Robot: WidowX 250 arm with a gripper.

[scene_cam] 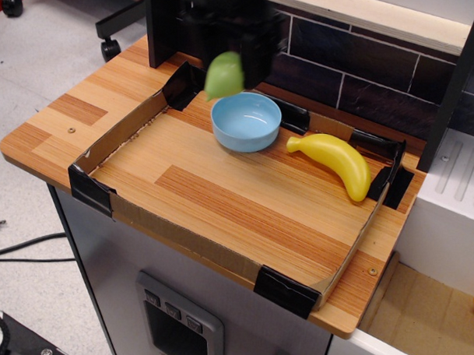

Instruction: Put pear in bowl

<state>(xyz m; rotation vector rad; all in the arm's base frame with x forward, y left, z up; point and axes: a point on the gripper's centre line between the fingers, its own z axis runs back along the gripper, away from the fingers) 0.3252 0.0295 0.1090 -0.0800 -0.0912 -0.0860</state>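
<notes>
- The low cardboard tray (129, 131) with black taped corners sits on the striped wooden counter (64, 113); its floor is bare wood at the left and centre.
- The small smooth light-green plastic pear (224, 76) hangs in the air, blurred, at about 11 o'clock from the bowl and above its left rim, not touching it.
- The black robot gripper (229, 64) is clamped on the pear from above; the fruit shows at the gripper's lower left, and the fingers are too dark and blurred to tell apart.
- The round light-blue plastic bowl (247, 123) stands upright near the tray's back wall, with nothing inside it.
- The long yellow plastic banana (335, 161) lies at about 4 o'clock from the bowl, near it, reaching the tray's right side.
</notes>
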